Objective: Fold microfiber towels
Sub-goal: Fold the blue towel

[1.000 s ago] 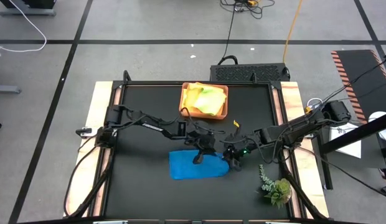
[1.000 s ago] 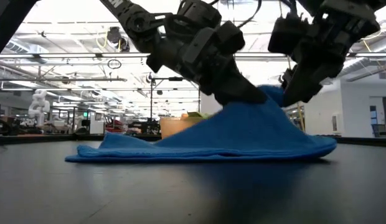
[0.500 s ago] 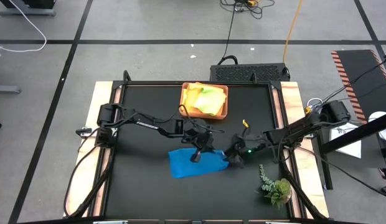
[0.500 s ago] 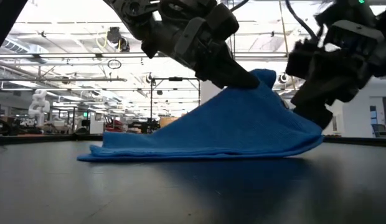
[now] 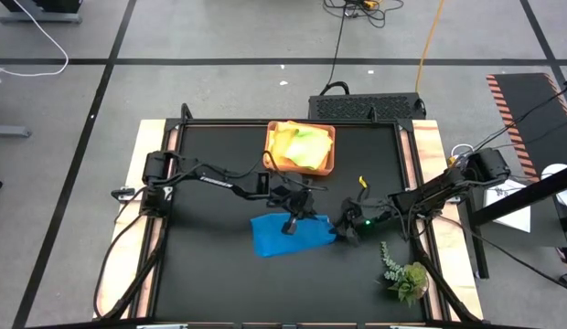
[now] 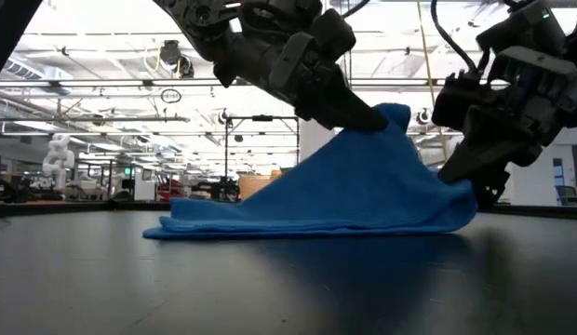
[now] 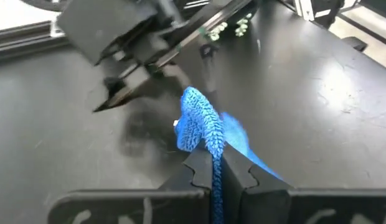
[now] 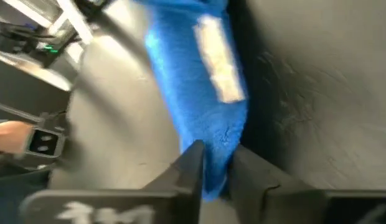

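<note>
My left gripper (image 7: 216, 167) pinches the blue towel (image 5: 288, 236) at its raised peak, centre of the high view, so half can fold over. My right gripper (image 8: 215, 163) clamps its right edge low, keeping the cloth taut against the table (image 5: 210, 274).

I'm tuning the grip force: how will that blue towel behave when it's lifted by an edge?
Probably floppy: the blue towel drapes tent-like from the left gripper pinch down to the table. Likely light, since one pinch lifts it. Its fuzzy pile suggests little slipping.
</note>
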Controlling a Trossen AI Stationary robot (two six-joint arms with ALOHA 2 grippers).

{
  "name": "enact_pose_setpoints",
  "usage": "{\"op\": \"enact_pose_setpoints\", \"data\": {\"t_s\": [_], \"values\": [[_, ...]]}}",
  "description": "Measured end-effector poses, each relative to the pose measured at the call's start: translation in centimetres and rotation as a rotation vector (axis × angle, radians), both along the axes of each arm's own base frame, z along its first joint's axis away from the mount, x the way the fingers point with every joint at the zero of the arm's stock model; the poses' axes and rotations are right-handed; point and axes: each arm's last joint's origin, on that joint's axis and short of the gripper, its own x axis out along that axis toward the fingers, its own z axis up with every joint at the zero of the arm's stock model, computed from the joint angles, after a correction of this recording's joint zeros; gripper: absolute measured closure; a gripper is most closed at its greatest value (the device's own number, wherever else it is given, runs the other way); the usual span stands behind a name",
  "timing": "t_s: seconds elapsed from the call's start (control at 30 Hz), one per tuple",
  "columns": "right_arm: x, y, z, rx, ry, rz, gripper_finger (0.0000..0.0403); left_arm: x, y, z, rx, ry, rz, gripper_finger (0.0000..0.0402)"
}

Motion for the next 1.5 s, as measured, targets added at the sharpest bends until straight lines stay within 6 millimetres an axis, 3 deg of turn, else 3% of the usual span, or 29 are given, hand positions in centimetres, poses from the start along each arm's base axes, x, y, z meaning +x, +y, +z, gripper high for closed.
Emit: {"op": "enact_pose_setpoints", "data": {"t_s": [0.13,0.77,1.03,1.13,1.27,1.5], "values": [[-0.1,0.0,0.6,0.004,-0.022,0.018,0.0395,-0.1,0.9,-0.2,0.0,0.022,0.021,0.0397],[-3.6,-1.1,4.3,-0.042,-0.041,-0.099,0.0402,0.1,4.4,0.4,0.031,-0.063,0.085,0.0395],[-3.6,-1.3,4.3,-0.085,-0.044,-0.128,0.0402,-0.3,5.9,0.1,0.018,-0.037,0.122,0.0386],[-3.5,-1.1,4.3,-0.091,-0.056,-0.1,0.0402,-0.5,5.4,0.2,-0.017,-0.013,0.098,0.0396],[-3.2,-0.4,5.6,-0.089,-0.2,-0.001,0.0402,-1.2,3.7,2.1,-0.058,0.015,0.093,0.0393],[-2.8,0.8,8.0,-0.107,-0.453,0.103,0.0403,-3.2,-2.1,6.8,-0.015,-0.029,0.095,0.0394]]}}
